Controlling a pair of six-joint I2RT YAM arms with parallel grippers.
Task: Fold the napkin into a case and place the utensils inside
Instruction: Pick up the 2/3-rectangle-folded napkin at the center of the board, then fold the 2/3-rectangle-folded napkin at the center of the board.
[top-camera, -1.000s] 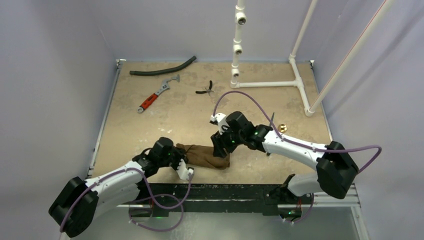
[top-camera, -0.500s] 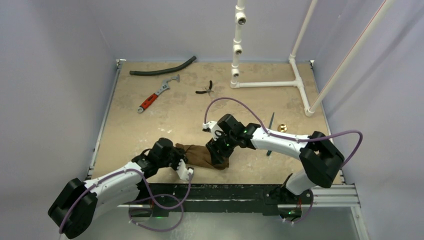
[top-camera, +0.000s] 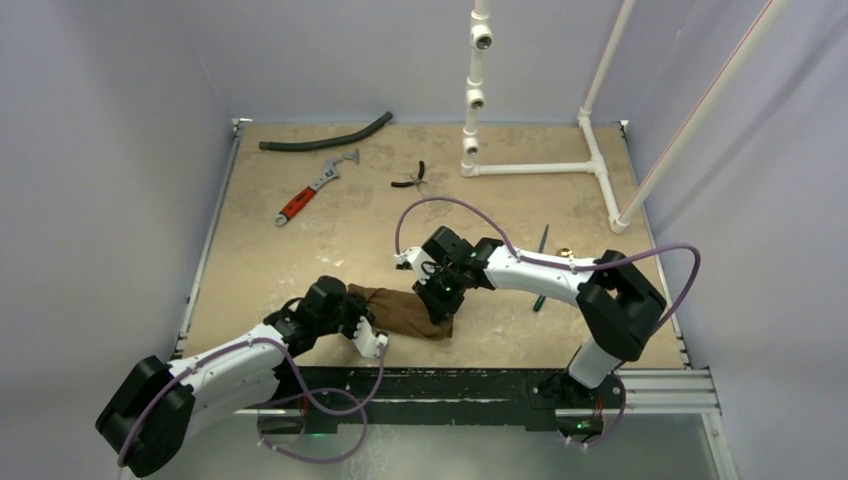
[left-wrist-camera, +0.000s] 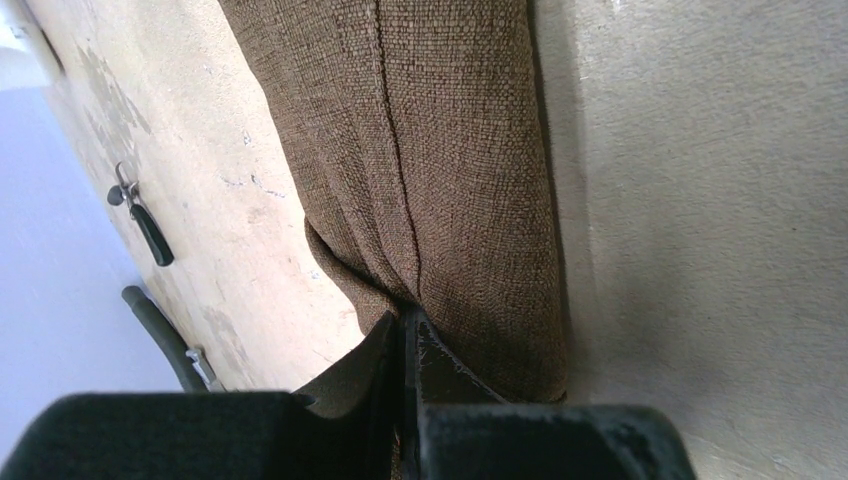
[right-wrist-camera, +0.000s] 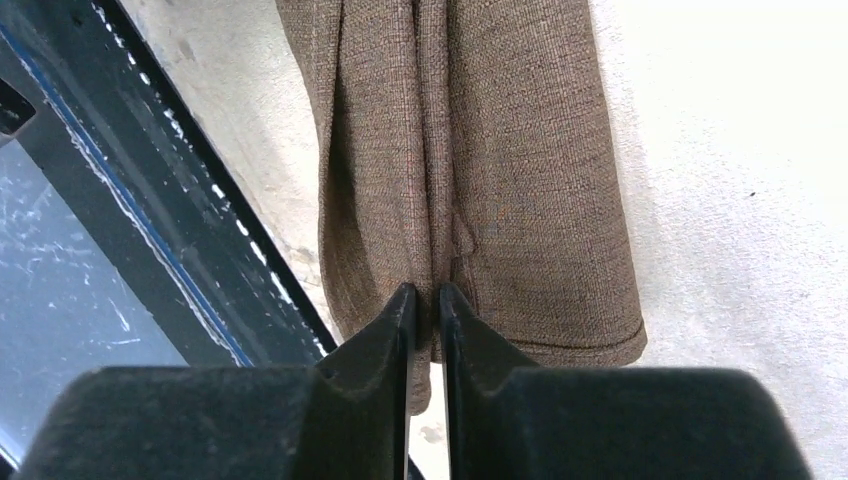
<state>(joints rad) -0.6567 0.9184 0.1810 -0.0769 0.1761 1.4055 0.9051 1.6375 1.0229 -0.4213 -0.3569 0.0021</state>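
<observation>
Both-ends pinch on napkin (top-camera: 405, 312), near edge of table (top-camera: 290, 260).
Nearest: bunched into a narrow brown strip lying left-right just beyond the black front rail (top-camera: 450, 385). At left gripper (left-wrist-camera: 408, 325): low, reaching in from the left, pressed together on the strip's left-end fold; same pose as a second ago. At right gripper (right-wrist-camera: 425, 300): pointed down over the right end, nipping a raised crease; spread wide a second ago, elbow now swung further left. Behind the right forearm: dark thin utensil (top-camera: 545, 240) flat on the table. Farthest: wrench (top-camera: 312, 190), pliers (top-camera: 411, 178), hose (top-camera: 325, 138).
</observation>
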